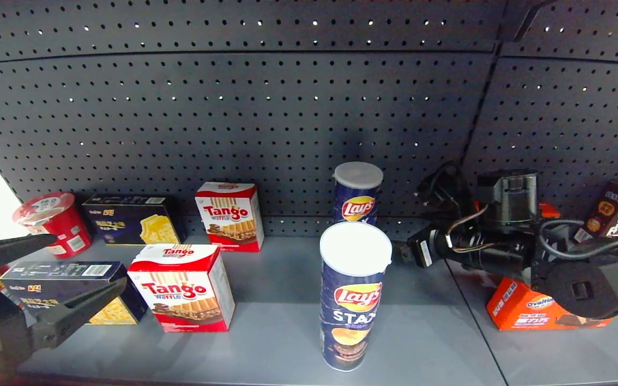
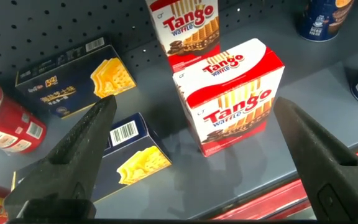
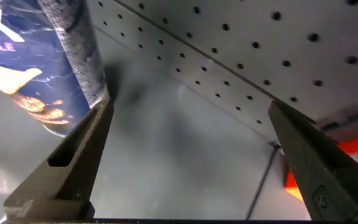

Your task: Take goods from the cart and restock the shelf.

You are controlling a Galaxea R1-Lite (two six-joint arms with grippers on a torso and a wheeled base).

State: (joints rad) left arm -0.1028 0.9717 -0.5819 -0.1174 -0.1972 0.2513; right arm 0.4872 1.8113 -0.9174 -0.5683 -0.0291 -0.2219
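The shelf (image 1: 266,343) looks well on the way to stocked: goods stand in front-and-back pairs, with bare floor between the groups that could, I judge, take more. The tall front chip can (image 1: 353,295) stands upright at the shelf's front edge, the rear chip can (image 1: 357,193) behind it against the pegboard; to their left the front wafer box (image 1: 183,287) and rear wafer box (image 1: 229,215) stand likewise, then two dark cracker boxes (image 1: 134,219) and a red cup (image 1: 54,222), with an orange box (image 1: 518,311) lying on the right. The right gripper (image 3: 190,106) reaches in low just right of the rear can, its jaws spread and empty; one finger lies so near the can that I cannot say whether they touch. The left gripper (image 2: 192,106) hovers at the shelf's front left, above the cracker and wafer boxes, jaws wide apart, carrying nothing
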